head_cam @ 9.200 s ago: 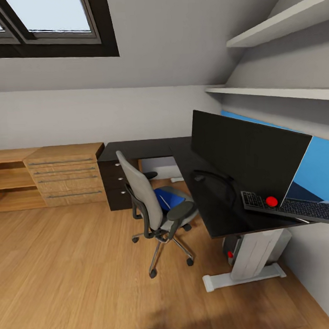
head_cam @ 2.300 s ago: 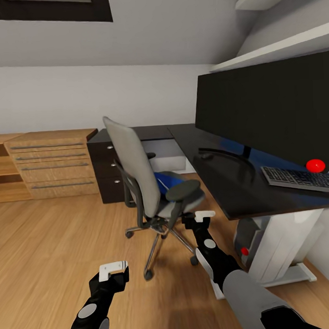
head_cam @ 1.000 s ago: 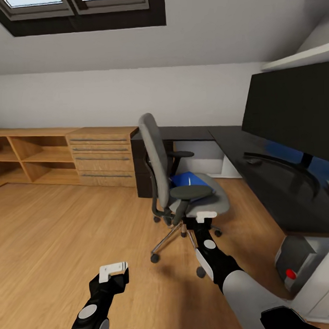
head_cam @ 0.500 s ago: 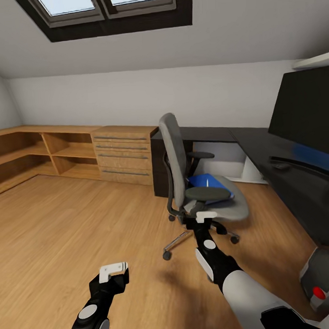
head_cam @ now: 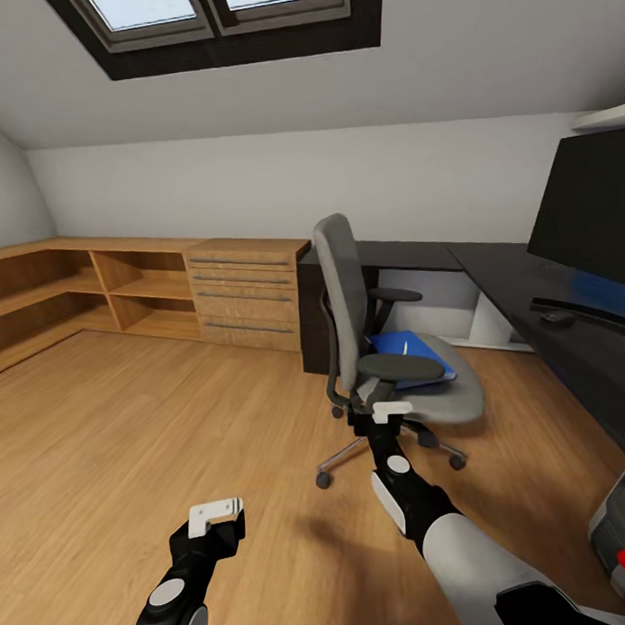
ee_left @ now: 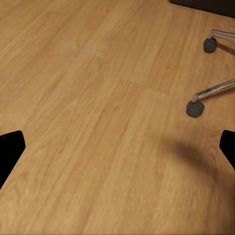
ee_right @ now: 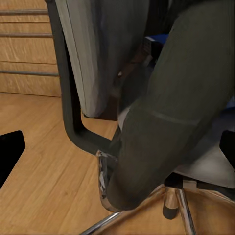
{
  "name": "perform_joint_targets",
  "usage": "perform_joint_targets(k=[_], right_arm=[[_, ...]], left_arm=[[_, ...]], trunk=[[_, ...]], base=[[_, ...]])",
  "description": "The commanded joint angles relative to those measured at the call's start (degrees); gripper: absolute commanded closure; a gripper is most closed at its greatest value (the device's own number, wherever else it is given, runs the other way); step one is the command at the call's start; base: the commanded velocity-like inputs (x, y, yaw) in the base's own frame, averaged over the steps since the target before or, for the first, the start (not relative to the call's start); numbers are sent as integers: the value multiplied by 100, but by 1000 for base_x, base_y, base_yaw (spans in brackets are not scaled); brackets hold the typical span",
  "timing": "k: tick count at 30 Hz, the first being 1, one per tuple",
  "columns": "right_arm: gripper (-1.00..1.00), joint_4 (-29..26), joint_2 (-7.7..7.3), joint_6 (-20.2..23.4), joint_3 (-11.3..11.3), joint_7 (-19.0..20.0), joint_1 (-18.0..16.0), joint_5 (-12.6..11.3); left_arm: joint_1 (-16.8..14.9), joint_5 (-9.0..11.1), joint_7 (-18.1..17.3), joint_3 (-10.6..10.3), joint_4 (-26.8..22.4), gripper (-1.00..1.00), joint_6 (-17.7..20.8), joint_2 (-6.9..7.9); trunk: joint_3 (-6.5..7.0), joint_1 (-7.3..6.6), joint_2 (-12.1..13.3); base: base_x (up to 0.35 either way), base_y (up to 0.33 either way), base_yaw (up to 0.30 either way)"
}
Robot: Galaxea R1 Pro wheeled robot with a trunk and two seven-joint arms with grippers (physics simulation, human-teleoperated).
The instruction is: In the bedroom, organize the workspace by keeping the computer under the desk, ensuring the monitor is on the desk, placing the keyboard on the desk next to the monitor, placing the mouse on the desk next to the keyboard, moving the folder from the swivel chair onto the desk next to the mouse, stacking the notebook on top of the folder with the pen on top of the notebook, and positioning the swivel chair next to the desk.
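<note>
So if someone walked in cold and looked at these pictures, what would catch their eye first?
Probably the grey swivel chair in the middle of the wooden floor, with the bright blue folder lying on its seat and a thin white pen on top of it. Next, the big black monitor on the glossy black desk at the right, and the right pincer close by the chair's near armrest.

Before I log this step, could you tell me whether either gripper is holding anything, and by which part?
Nothing is held: the left gripper is open over bare floor, and the right gripper is open by the grey upholstered swivel chair.
</note>
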Motion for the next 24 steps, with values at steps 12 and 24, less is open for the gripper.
perform_joint_targets(k=[12, 24], right_arm=[[-100, 6, 0, -7, 20, -44, -4, 3], [-100, 6, 0, -7, 14, -44, -4, -1]], left_arm=[[-5, 60, 54, -10, -7, -100, 14, 2], [-4, 60, 52, -10, -7, -100, 14, 2]], trunk=[[-5, -1, -2], [10, -1, -2]], base=[[72, 68, -3], [-89, 81, -116]])
